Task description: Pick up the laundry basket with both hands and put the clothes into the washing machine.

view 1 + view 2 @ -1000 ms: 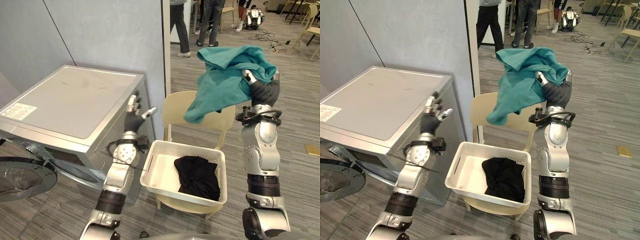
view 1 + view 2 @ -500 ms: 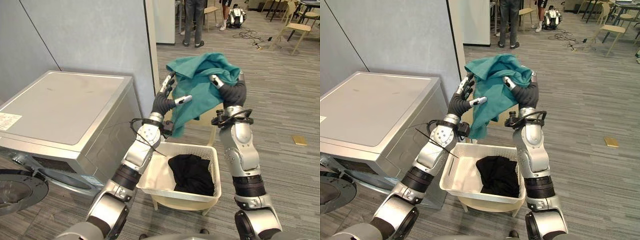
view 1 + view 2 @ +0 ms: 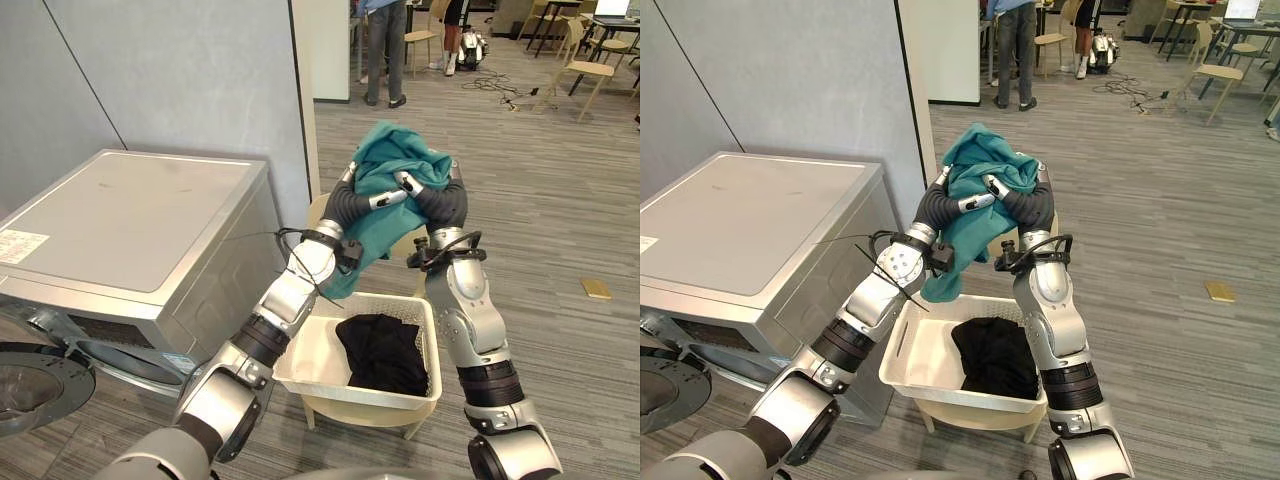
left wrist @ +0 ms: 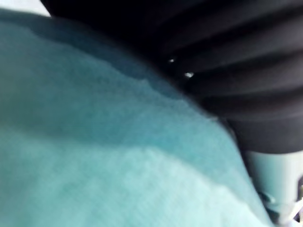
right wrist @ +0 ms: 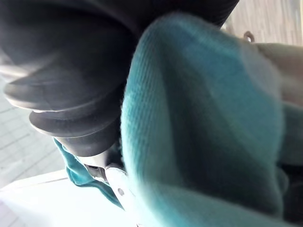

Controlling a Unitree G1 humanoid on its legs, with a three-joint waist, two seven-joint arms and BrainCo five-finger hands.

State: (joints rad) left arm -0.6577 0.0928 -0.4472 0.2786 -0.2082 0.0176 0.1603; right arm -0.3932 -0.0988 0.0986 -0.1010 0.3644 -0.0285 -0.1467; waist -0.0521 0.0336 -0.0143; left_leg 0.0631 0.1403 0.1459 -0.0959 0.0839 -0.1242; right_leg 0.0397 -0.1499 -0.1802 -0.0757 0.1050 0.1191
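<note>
At the far left stood the washing machine (image 3: 130,220), its round door (image 3: 40,375) swung open low beside it. To its right, the left hand (image 3: 345,205) reached up to the teal garment (image 3: 395,150), with its thumb laid across the front of the cloth and its fingers tucked behind the folds, but it was still open and had not yet closed on the fabric. The garment was bunched high in the air between the two hands, and a loose tail hung down towards the laundry basket (image 3: 306,345). The right hand (image 3: 440,200) was clenched round the other side of the bundle, its fingers curled over the top fold.

Beneath them the white basket sat on a beige chair (image 3: 350,412), just beside the machine's corner and held by neither hand. A black garment (image 3: 380,350) lay crumpled in its right half.

The teal garment looked light, soft and limp. It would likely sag and slide wherever it was not gripped, so the best hold seemed to be deep in the bunched middle, with the hanging tail gathered up so that it could not catch on the door opening. The black garment would probably handle the same way and was best scooped up from its centre. The basket looked stiff and light, and its two opposite rims seemed to be the natural places to grip it.
</note>
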